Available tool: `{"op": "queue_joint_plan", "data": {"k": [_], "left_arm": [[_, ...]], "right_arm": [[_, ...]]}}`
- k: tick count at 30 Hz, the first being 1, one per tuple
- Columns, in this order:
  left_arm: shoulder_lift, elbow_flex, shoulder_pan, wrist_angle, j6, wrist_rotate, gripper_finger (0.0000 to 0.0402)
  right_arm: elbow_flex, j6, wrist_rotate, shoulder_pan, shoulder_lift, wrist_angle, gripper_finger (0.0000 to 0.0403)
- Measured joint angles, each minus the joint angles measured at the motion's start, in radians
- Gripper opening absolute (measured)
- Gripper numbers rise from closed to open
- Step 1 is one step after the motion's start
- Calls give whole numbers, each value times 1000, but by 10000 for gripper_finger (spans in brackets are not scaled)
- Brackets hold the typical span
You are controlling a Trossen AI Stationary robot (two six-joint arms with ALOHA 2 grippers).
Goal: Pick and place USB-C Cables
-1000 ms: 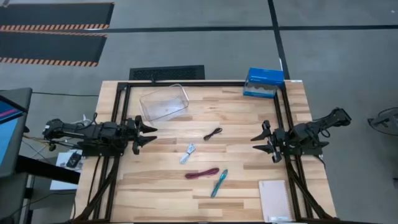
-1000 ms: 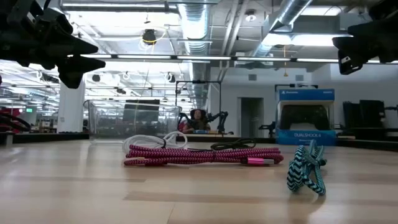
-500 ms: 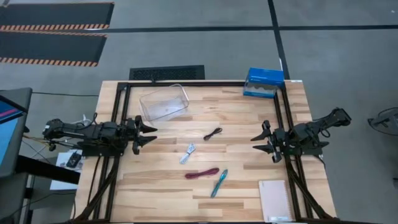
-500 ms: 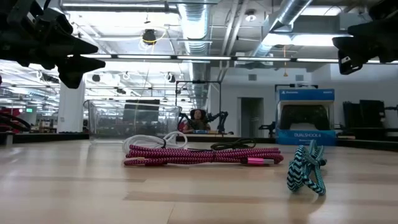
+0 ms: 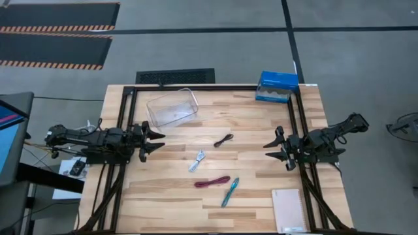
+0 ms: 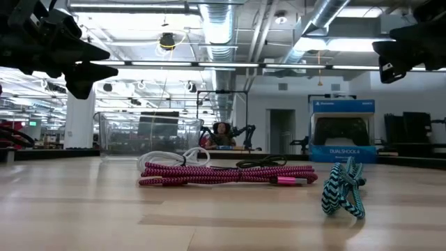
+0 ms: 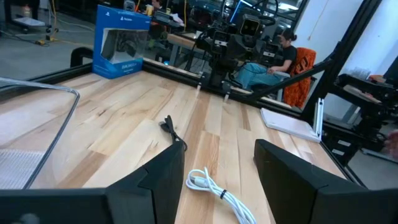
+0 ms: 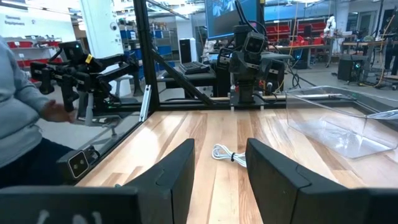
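Three bundled cables lie flat on the wooden table between the arms: a black one (image 5: 223, 140) (image 7: 171, 130), a white-grey one (image 5: 197, 160) (image 7: 217, 188) (image 8: 229, 154) and a longer maroon one (image 5: 212, 182) (image 6: 223, 174). My left gripper (image 5: 157, 141) (image 7: 217, 180) hovers open near the table's left edge, above the table. My right gripper (image 5: 271, 149) (image 8: 219, 168) hovers open near the right edge. Both point toward the table's middle and touch nothing.
A clear plastic bin (image 5: 172, 107) stands at the far left. A blue box (image 5: 277, 87) sits at the far right corner, a teal striped cable (image 5: 230, 191) lies next to the maroon cable, and a notebook (image 5: 288, 210) rests at the near right. A person shows beyond the table (image 8: 18, 106).
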Motion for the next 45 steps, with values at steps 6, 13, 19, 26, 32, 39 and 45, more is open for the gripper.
{"op": "queue_joint_plan", "data": {"k": [6,13,19,26,32,39,45], "left_arm": [[0,0,0,3,16,-58,185],[0,0,0,3,8,-61,185],[0,0,0,5,-37,-79,185],[0,0,0,6,-141,-80,185],[0,0,0,14,-177,-82,185],[0,0,0,21,-295,-82,185],[0,0,0,70,-279,-54,185]], "right_arm": [[-3,-1,1,0,0,40,168],[-3,-1,2,0,0,63,168],[-2,126,1,0,-1,112,168],[-2,296,3,0,-1,214,168],[-2,292,99,0,-1,203,168],[-1,298,218,0,0,202,168],[-1,401,184,10,14,185,168]]}}
